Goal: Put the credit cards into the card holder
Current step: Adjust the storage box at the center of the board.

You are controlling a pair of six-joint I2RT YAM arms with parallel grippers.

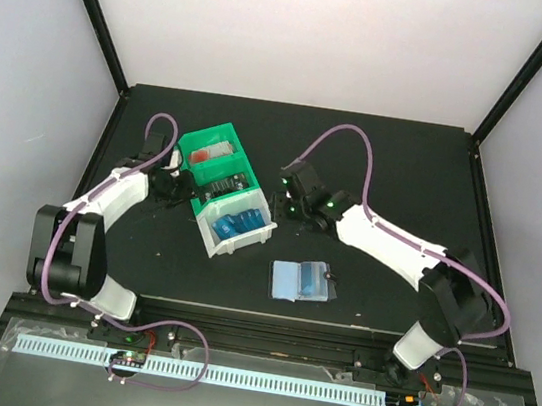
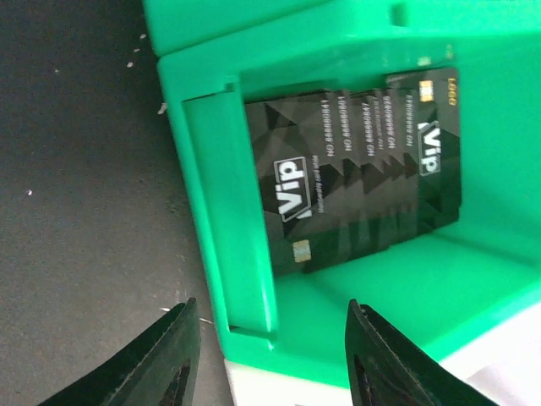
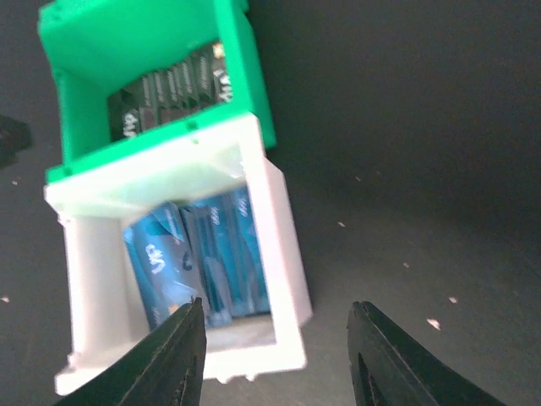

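– Credit cards [image 1: 238,227], where are they?
– Blue ones stand packed in the white bin [image 1: 213,240], mid-desk [image 1: 408,162]. Black Vip cards [image 2: 355,178] fill the green bin [image 2: 211,211] touching it at 11 o'clock.
– Start at the left. The left end effector [image 2: 270,313]?
– At the green bin's 9 o'clock, spread wide and empty, that bin's side wall showing between its fingers.
– And the card holder [image 1: 301,280]?
– Open flat at 5 o'clock of the white bin, apart from it. A blue card [image 1: 314,279] lies on its pale sleeves; tucked in or merely resting, I cannot tell.
– The right end effector [image 3: 277,309]?
– Spread wide too, holding nothing. Both fingers are just beside the white bin's right edge, above bare desk.
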